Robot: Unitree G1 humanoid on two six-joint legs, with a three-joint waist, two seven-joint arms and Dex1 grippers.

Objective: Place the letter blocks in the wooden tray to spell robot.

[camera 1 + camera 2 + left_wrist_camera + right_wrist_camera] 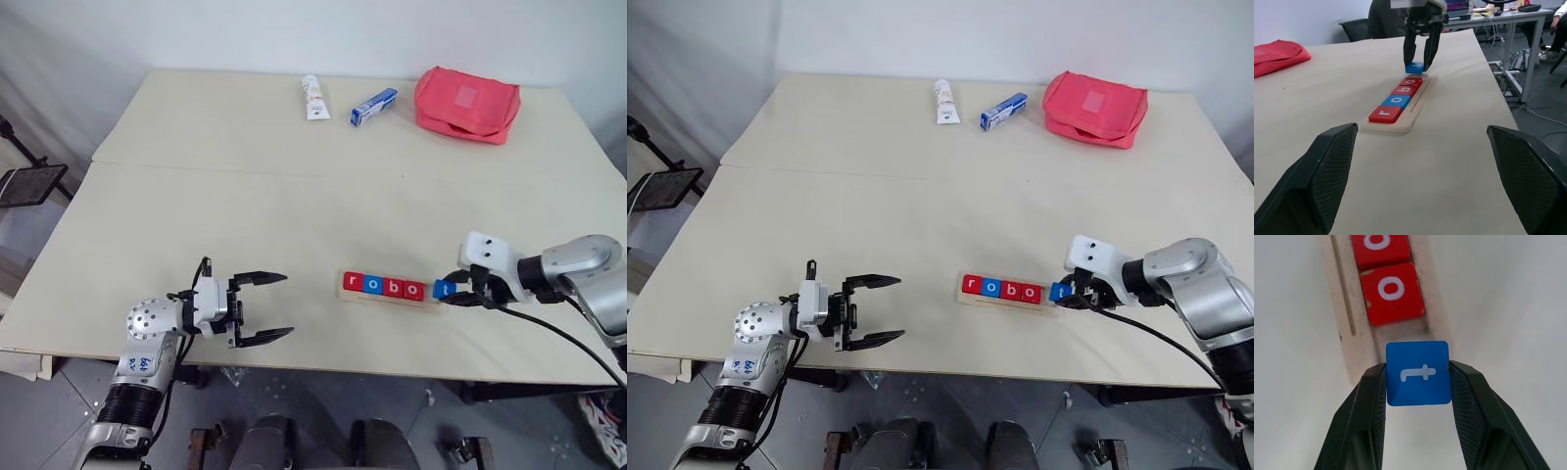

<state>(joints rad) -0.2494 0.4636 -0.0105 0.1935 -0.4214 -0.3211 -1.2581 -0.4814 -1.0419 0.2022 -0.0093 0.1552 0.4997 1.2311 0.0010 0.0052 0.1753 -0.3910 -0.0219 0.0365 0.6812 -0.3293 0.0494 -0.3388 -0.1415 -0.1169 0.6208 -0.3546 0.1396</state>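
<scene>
Bare tabletop (245, 196) lies on all sides of the wooden tray (390, 297). Tray's right end slot is unoccupied; the right gripper (453, 291) with its blue t block (445, 289) stands just beside that end, blocking approach there.

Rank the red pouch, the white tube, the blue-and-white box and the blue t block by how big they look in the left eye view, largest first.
1. Red pouch
2. White tube
3. Blue-and-white box, close to the tube in length but narrower, so that pair is nearly tied
4. Blue t block, held in the right gripper, smallest though nearest the camera
</scene>
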